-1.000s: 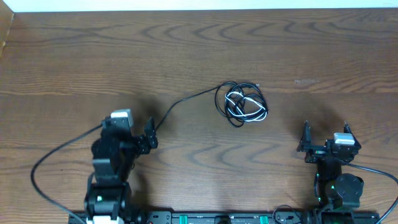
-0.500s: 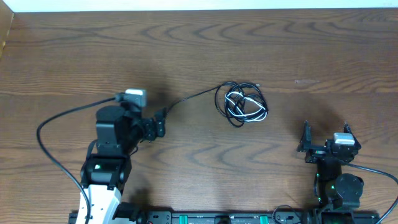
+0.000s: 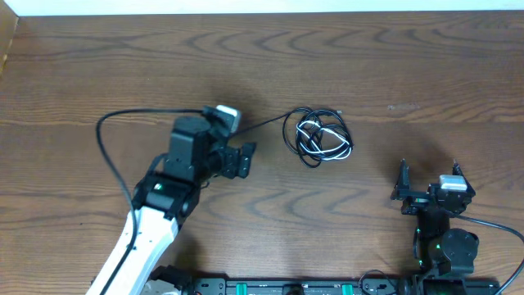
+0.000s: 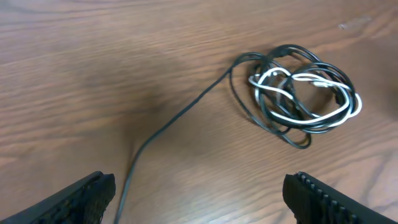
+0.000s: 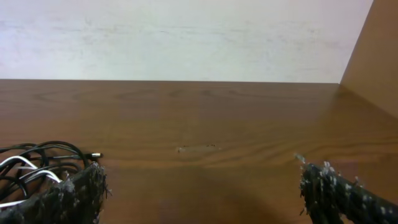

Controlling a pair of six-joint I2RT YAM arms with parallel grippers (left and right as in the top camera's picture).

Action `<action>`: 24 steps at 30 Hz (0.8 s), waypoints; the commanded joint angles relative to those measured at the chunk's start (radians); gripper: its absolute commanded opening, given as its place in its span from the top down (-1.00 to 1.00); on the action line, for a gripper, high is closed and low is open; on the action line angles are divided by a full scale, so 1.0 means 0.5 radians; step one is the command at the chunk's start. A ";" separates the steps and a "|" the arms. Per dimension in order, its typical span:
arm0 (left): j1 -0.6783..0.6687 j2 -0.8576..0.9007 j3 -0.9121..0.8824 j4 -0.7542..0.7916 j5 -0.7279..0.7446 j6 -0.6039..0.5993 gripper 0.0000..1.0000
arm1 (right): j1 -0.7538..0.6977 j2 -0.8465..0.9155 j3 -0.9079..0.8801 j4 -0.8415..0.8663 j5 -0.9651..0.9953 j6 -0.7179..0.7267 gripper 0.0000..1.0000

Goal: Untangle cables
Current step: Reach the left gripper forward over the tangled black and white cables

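Dark brown wood-grain worktop (image 3: 393, 65), with a pale wall strip (image 3: 262, 6) along the far edge.

Task's thing: 1 small tangle of thin black cables (image 3: 323, 138) lay flat on the worktop, a little right of centre. A shorter white cable (image 4: 311, 79) was looped through its middle. The loops overlapped, and the number of black cords in it could not be told. 1 small plug end (image 3: 338, 112) stuck out at the far side of the tangle. 1 long black strand (image 4: 180, 115) ran out of the tangle's left side across bare wood toward the left arm. In the overhead view it passed under that arm's wrist.

The left gripper (image 3: 248, 160) was out over the worktop just left of the tangle, pointed toward it and apart from it. Jaws released, spread wide, grasping nothing. The strand lay on the wood below them, nearer 1 finger than the other. A thick black wire (image 3: 106, 139) arched from that arm's wrist back toward its base.

The right gripper (image 3: 429, 176) sat near the front edge on the right, well apart from the tangle. Jaws released, wide, holding nothing. Its wrist view caught only the tangle's edge, low on the left.

1 pale scuff mark (image 3: 403, 106) showed on the wood right of the tangle.
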 commanded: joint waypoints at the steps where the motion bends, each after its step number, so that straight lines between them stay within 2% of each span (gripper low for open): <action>1: -0.069 0.114 0.089 -0.011 -0.028 0.035 -0.82 | 0.011 -0.008 -0.002 -0.007 0.009 -0.009 -0.99; 5: -0.140 0.220 0.161 -0.052 -0.044 0.067 -0.82 | 0.011 -0.008 -0.002 -0.007 0.009 -0.009 -0.99; 10: -0.266 0.316 0.285 -0.111 -0.277 0.085 -0.82 | 0.011 -0.006 -0.002 -0.007 0.009 -0.009 -0.99; 24: -0.414 0.592 0.738 -0.329 -0.255 0.223 -0.82 | 0.011 -0.006 -0.002 -0.007 0.010 -0.009 -0.99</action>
